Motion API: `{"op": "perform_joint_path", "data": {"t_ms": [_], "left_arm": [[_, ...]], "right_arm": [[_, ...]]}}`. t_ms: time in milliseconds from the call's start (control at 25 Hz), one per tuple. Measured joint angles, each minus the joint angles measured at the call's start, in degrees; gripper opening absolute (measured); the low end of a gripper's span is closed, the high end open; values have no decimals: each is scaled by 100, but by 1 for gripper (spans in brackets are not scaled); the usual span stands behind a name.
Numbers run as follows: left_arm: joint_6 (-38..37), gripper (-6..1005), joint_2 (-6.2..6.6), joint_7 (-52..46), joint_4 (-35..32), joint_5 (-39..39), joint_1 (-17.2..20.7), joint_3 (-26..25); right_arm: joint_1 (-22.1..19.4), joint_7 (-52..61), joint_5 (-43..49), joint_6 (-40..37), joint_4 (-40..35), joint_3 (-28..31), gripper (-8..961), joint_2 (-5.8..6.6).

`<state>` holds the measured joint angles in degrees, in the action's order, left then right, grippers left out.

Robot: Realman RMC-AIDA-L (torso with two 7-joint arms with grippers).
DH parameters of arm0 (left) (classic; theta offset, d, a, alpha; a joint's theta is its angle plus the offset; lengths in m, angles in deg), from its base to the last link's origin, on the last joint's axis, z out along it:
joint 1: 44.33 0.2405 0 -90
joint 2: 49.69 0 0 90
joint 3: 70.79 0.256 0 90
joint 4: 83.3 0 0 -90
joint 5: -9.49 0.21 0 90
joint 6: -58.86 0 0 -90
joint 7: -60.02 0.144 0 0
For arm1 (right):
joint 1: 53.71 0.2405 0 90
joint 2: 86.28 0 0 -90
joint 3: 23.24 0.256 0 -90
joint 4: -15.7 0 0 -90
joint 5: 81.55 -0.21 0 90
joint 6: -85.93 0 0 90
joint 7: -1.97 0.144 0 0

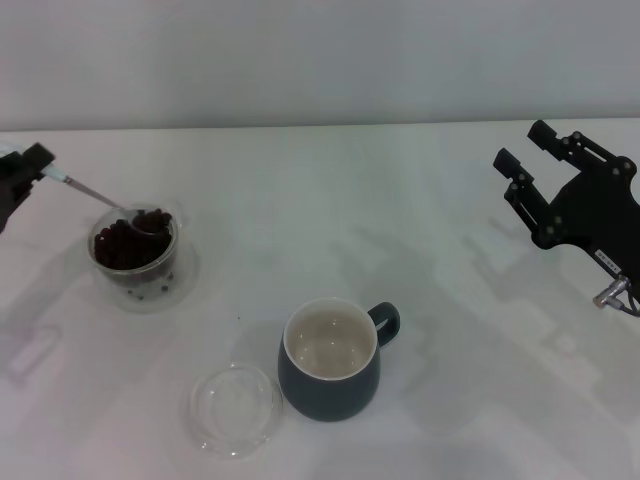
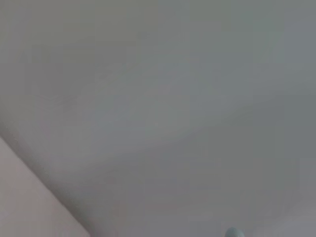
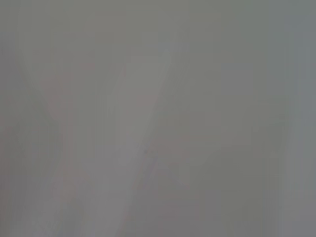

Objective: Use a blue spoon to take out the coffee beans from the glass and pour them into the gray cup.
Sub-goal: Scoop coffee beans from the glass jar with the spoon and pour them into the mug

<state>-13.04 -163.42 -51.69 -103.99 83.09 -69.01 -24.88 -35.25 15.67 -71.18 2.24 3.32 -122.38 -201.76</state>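
Spoon bowl loaded at the glass, mug waiting down to the lower right

At the far left edge the left hand (image 1: 30,170) is clamped on the handle end of the blue spoon (image 1: 100,198), its silver neck slanting down and right so the bowl sits among the dark coffee beans (image 1: 128,245) at the rim of the small clear glass (image 1: 135,255). The rounded blue-gray mug with cream inside (image 1: 330,362) stands well apart, lower centre, so the carry runs right and down across open white desk (image 1: 420,250). A flat clear glass dish (image 1: 236,408) lies just beside the mug. The right hand (image 1: 528,165) hangs at the upper right, fingers apart, farther off
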Motion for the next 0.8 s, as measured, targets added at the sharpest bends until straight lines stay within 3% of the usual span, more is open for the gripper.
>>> {"op": "perform_joint_path", "data": {"t_ms": [640, 800], "left_arm": [[-159, 127, -165, -130, 17, 118, -681, 892], [-227, 127, -254, -175, 20, 160, -841, 1089]], "right_arm": [[9, -33, -61, -62, -172, 202, 447, 9], [9, -14, -149, -86, -175, 265, 447, 9]]}}
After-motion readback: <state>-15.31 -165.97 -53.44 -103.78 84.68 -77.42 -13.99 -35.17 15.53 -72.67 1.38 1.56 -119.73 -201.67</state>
